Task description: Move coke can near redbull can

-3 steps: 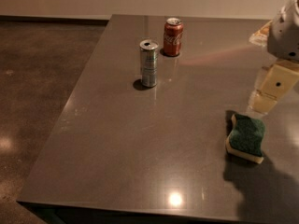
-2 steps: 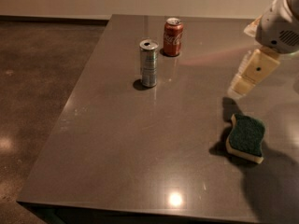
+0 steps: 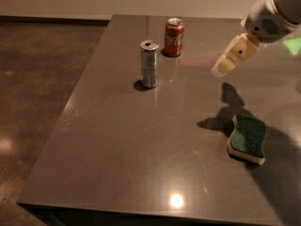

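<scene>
Hovering hand [image 3: 222, 68] hangs right of coke can [image 3: 173, 31].

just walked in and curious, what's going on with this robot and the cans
A one-armed robot is meant to move the coke can next to the redbull can, but is not touching it yet. Its gripper hangs in the air over the right side of the table, to the right of both cans. The cans stand upright toward the far end, the coke can slightly behind and right of the redbull can, with a gap between them. A green sponge lies near the right edge.
</scene>
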